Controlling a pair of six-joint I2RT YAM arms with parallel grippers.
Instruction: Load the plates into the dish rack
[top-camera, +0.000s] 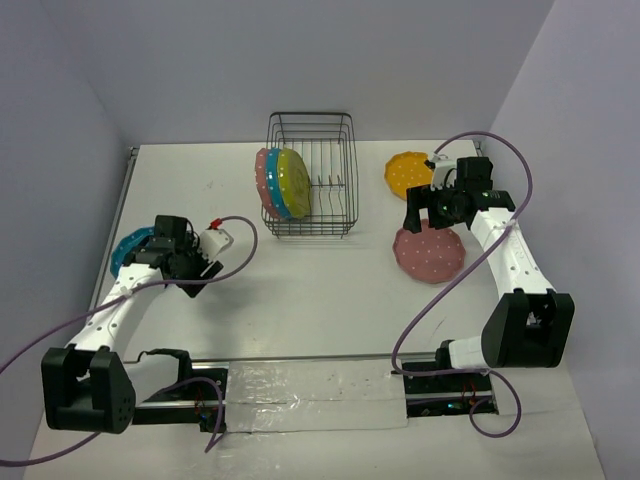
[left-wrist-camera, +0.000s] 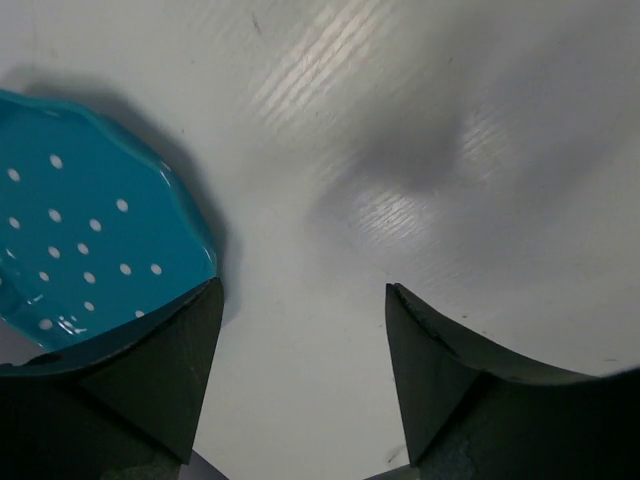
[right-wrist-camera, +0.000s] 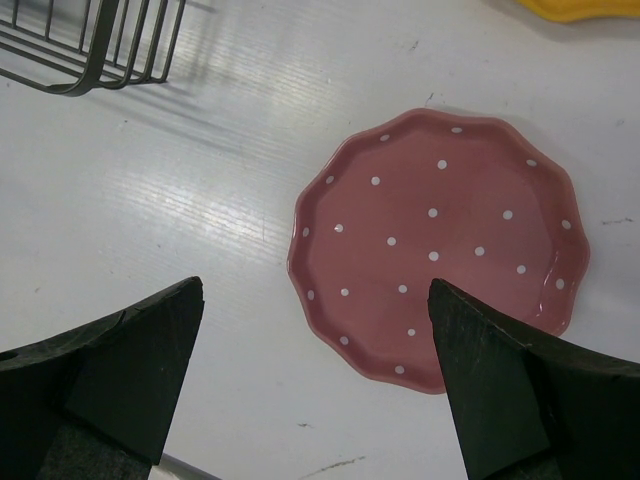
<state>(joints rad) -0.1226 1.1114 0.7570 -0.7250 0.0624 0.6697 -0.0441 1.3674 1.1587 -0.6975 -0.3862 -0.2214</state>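
Observation:
The black wire dish rack stands at the back middle, with a pink plate, a teal plate and a yellow-green plate upright at its left end. A second pink plate lies flat at the right, also in the right wrist view. My right gripper hovers open and empty above its far edge. An orange-yellow plate lies behind it. A second teal plate lies at the far left. My left gripper is open and empty just right of it, its left finger at the rim of the plate.
The rack's corner shows at the top left of the right wrist view, and the orange-yellow plate's edge at the top right. Purple cables loop from both arms. A taped strip runs along the near edge. Walls close in the back and sides.

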